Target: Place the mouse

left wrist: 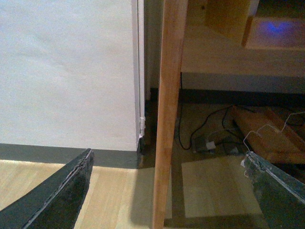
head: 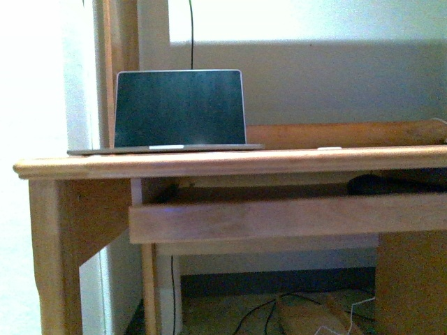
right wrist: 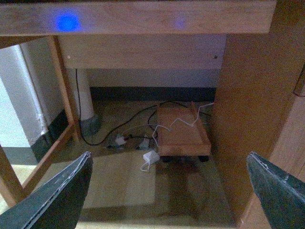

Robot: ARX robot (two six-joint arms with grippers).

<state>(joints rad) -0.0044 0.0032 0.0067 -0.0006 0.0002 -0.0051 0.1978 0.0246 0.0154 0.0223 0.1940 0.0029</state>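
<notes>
A small dark grey rounded mouse [head: 370,184], as far as the dim gap allows telling, lies on the pull-out wooden shelf [head: 279,218] under the top of the light wooden table [head: 209,165], towards the right. An open silver laptop with a dark screen [head: 179,108] stands on the table top at the left. The left pincer [left wrist: 167,155] and the right pincer [right wrist: 169,155] both hang low by the floor, fingers spread wide and grasping nothing.
</notes>
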